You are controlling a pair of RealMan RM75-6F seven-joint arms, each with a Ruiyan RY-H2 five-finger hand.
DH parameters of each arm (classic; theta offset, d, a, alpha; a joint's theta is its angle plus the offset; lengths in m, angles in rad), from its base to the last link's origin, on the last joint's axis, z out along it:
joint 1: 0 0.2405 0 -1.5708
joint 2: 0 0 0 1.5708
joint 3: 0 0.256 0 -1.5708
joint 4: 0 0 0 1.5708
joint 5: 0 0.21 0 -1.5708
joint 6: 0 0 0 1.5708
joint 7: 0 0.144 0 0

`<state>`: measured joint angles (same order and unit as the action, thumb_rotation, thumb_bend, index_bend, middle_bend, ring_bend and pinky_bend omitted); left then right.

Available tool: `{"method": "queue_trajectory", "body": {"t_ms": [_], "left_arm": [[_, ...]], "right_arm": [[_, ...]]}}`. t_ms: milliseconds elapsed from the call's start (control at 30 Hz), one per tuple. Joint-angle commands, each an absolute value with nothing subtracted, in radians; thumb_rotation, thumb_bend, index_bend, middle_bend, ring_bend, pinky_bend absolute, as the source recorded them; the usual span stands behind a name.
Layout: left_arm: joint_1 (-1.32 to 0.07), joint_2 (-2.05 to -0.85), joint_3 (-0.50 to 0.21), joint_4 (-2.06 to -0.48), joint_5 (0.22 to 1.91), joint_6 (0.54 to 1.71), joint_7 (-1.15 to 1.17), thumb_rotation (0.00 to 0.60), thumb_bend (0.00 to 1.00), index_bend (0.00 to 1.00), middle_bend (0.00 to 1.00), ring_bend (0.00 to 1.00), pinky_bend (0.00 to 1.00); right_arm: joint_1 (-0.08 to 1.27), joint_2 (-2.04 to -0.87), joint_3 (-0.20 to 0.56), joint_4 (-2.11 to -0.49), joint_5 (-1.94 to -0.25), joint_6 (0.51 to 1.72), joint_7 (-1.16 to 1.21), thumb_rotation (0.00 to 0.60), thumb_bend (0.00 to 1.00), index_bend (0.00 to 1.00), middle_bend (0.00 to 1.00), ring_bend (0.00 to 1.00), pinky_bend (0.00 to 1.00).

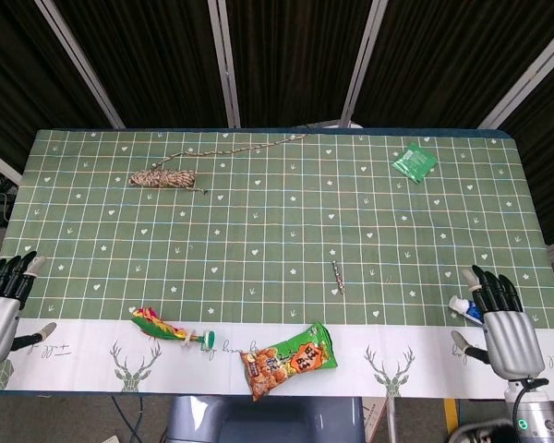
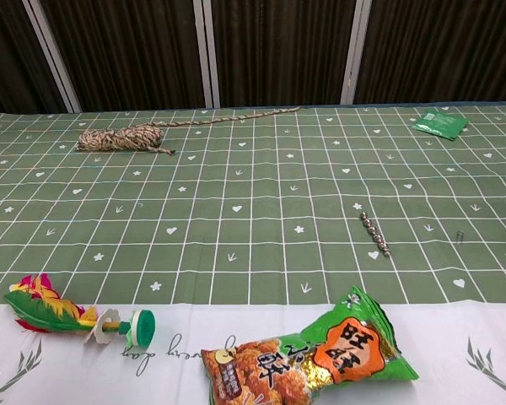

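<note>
My left hand (image 1: 2, 305) hangs at the table's front left corner, fingers apart, holding nothing. My right hand (image 1: 505, 325) is at the front right, fingers extended and apart, empty; a small white and blue object (image 1: 463, 307) lies just beside its fingers. Neither hand shows in the chest view. A green snack bag (image 1: 289, 358) (image 2: 310, 358) lies at the front centre. A feathered shuttlecock toy (image 1: 169, 329) (image 2: 67, 314) lies to its left.
A bundle of twine (image 1: 163, 178) (image 2: 121, 138) with a long loose end sits at the back left. A green packet (image 1: 414, 162) (image 2: 440, 124) lies at the back right. A short bead chain (image 1: 337, 276) (image 2: 375, 234) rests on the green cloth (image 1: 277, 231).
</note>
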<state>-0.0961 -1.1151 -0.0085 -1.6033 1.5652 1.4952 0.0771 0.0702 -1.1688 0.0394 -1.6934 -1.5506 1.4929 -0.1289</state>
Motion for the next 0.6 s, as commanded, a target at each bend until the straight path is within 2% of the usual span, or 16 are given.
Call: {"method": "queue_trajectory", "body": {"t_ms": [33, 600], "left_arm": [[-0.096, -1.114, -0.008, -1.604, 1.564, 1.494, 0.075, 0.600, 0.05, 0.00, 0.00, 0.00, 0.00], [-0.098, -1.117, -0.009, -1.599, 1.565, 1.493, 0.083, 0.600, 0.05, 0.00, 0.00, 0.00, 0.00]], "right_arm": [[0.070, -1.169, 0.039, -1.694, -1.550, 1.493, -0.131, 0.600, 0.13, 0.00, 0.00, 0.00, 0.00], [0.070, -1.172, 0.044, -1.700, -1.537, 1.491, -0.143, 0.600, 0.13, 0.00, 0.00, 0.00, 0.00]]}}
